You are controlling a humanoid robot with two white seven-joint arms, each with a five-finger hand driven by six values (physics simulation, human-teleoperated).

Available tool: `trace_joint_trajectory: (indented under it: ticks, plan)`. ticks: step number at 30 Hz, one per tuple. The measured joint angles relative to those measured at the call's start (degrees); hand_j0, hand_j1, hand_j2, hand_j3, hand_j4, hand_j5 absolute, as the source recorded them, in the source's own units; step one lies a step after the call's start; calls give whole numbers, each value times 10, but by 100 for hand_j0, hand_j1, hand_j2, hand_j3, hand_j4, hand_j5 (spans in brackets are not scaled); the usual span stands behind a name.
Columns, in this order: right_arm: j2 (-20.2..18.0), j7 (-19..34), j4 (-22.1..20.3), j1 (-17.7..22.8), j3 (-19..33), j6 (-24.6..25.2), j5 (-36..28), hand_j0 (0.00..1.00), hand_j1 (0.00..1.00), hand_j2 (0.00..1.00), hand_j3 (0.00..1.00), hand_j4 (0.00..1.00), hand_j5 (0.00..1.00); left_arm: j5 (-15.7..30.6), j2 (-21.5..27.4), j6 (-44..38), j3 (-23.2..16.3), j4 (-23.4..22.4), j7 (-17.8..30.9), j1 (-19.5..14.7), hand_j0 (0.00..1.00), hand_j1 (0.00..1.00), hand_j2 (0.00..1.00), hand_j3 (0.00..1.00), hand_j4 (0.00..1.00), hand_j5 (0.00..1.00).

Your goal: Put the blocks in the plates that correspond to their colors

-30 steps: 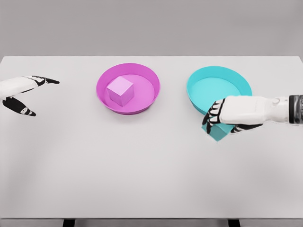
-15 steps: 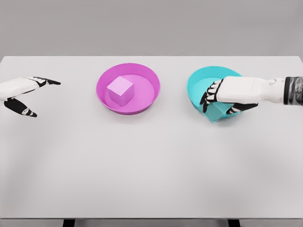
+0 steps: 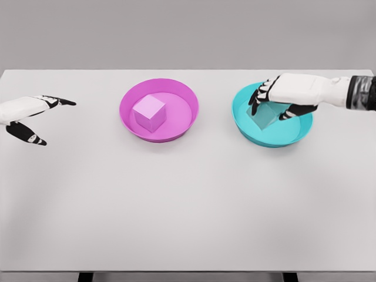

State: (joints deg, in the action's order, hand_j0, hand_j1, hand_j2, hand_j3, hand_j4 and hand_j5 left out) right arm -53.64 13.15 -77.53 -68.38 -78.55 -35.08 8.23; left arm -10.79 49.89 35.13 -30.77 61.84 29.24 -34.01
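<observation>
1. Your cyan block (image 3: 265, 116) has moved from the near rim to over the cyan plate (image 3: 276, 138), at 3 o'clock from the pink plate (image 3: 176, 132).
2. Your right hand (image 3: 281, 98) grips it from above.
3. Your left hand (image 3: 26, 114) rests spread at 9 o'clock.

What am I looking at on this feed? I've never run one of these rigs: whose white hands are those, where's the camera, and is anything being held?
This is a simulated humanoid seen from its own head camera, looking down on a white table. The left hand rests open at the table's left edge. The right hand grips a teal block over the teal plate; whether the block touches the plate floor is unclear. The pink block already sits in the pink plate.
</observation>
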Motion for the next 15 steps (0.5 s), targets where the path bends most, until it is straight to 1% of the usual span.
trace_joint_trajectory:
  ticks: [7,13,15]
  plan:
    - [44,1,76,0,1,0,1,60,60,60,60,60,60,-1,-1,0,-2,1,0,0,100,100,100,100,100,100]
    - [53,1,127,0,0,0,3,60,60,60,60,60,60,-1,-1,0,-3,1,0,0,100,100,100,100,100,100]
    - [53,1,137,0,0,0,4,60,60,60,60,60,60,-1,-1,0,-3,1,0,0,100,100,100,100,100,100]
